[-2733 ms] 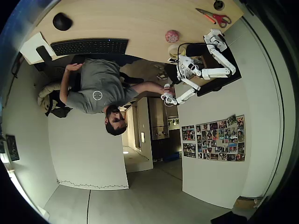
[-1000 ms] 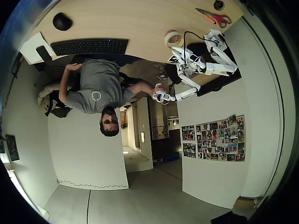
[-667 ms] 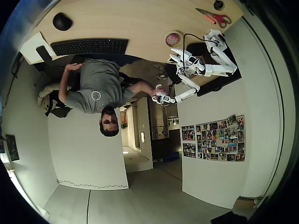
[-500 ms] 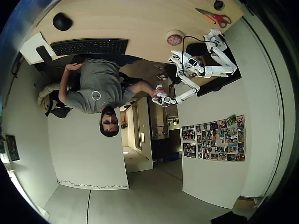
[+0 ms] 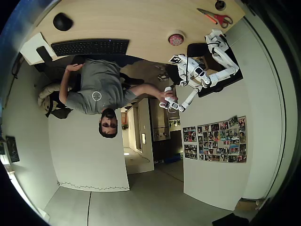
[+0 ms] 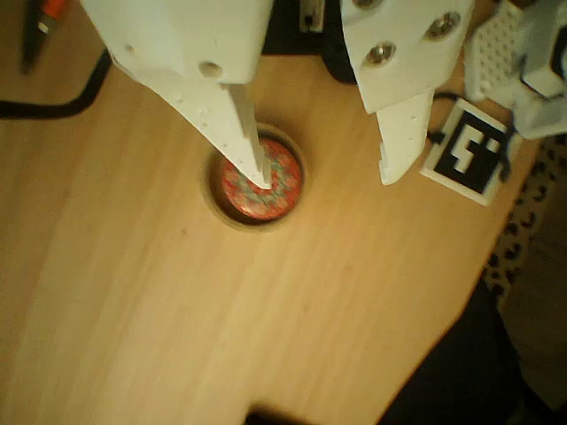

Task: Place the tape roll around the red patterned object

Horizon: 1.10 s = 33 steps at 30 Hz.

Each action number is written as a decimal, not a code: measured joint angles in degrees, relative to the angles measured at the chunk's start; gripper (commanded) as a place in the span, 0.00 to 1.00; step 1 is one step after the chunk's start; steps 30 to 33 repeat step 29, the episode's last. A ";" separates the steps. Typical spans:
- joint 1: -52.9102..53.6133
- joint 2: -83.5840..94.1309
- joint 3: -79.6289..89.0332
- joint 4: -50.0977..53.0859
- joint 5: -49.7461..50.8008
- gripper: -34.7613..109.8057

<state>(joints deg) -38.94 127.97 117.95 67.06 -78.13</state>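
Note:
The pale cream tape roll (image 6: 211, 188) lies flat on the wooden desk, ringed around the red patterned ball (image 6: 285, 181), which sits in its open centre. My gripper (image 6: 328, 175) hangs above them, open and holding nothing. Its left white fingertip (image 6: 257, 164) is over the ball and the right one is well off to the side. In the overhead view the tape roll (image 5: 170, 41) encircles the ball (image 5: 176, 39) near the desk edge, and the gripper (image 5: 182, 66) is drawn back from it toward the edge.
A black-and-white marker tag (image 6: 465, 150) lies right of the ring, and a black cable (image 6: 53, 99) runs at the upper left. Overhead, red-handled scissors (image 5: 216, 18), a keyboard (image 5: 89, 46) and a black mouse (image 5: 62, 21) rest on the desk (image 5: 131, 23). A person sits beside it.
The gripper carried the tape roll from the desk edge over the ball, set it down around it, opened, and has pulled back away from the ring.

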 measured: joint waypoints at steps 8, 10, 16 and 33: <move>-0.97 -3.25 0.00 3.16 -0.35 0.47; -1.05 -4.57 -0.44 4.92 -0.97 0.47; -1.85 -5.45 -0.53 6.59 -2.37 0.48; -1.23 -2.72 0.70 6.33 -3.43 0.47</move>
